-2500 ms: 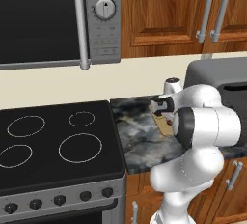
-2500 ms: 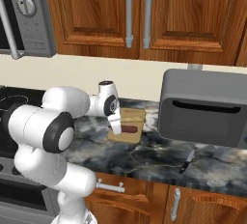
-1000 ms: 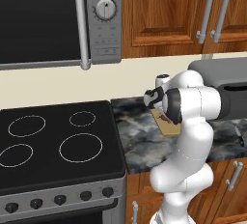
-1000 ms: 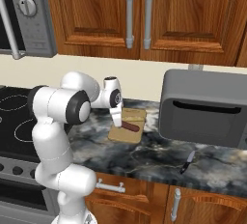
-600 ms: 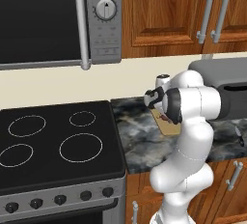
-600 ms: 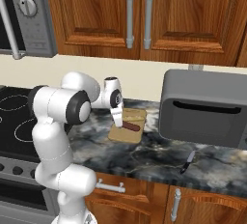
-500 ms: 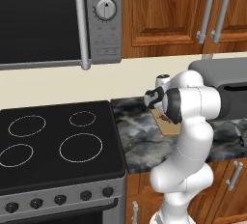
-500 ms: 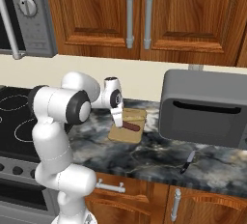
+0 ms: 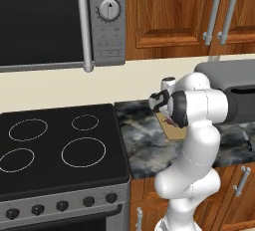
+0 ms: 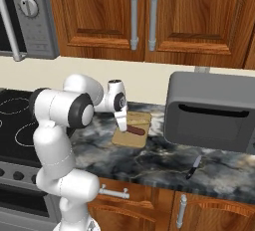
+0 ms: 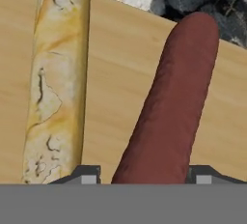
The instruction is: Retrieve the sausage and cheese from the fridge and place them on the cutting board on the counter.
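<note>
On the counter (image 10: 164, 160), the sausage (image 11: 169, 107) lies flat on the cutting board (image 10: 132, 130) with the cheese (image 11: 55, 78) beside it, while the gripper (image 11: 143, 172) straddles its near end, jaws parted either side, contact unclear.

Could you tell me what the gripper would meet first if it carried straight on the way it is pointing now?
Most likely the sausage, lying between the gripper's fingertips on the cutting board; the board's wood lies right behind it, though depth is hard to judge.
</note>
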Controlling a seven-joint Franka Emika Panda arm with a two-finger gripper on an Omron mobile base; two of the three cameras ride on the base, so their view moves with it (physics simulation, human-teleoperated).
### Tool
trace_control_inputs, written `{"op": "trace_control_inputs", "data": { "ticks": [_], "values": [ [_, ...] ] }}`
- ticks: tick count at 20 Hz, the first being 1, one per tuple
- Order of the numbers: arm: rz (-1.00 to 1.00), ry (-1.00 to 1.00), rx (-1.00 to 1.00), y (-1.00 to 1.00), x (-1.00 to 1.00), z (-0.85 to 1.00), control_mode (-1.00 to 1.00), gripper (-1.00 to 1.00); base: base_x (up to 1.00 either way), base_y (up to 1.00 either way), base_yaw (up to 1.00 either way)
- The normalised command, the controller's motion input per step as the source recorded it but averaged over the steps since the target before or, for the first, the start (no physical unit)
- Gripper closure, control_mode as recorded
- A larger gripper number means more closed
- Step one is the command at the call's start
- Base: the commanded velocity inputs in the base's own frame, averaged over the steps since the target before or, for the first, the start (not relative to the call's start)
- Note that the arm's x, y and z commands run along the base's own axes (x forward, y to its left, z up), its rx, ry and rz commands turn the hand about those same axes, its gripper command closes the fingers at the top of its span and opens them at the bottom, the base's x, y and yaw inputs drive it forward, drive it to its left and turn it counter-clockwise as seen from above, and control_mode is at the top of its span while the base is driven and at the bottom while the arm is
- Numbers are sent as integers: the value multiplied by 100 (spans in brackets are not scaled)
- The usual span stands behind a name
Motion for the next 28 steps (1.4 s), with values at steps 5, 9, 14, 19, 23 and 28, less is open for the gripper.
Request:
{"op": "trace_control_inputs", "data": {
  "ticks": [5, 9, 14, 19, 23, 28],
  "values": [
    [0, 7, 0, -4, -2, -5, -100, -100, 0, 0, 0],
    [0, 2, 0, 0, -11, 4, -100, -100, 0, 0, 0],
    [0, 0, 3, 0, -28, 17, -100, -100, 0, 0, 0],
    [0, 0, 1, -2, -69, 4, -100, -100, 0, 0, 0],
    [12, 0, 0, 0, -63, 19, -100, -100, 0, 0, 0],
    [38, 0, -3, 0, -62, 36, -100, -100, 0, 0, 0]
  ]
}}
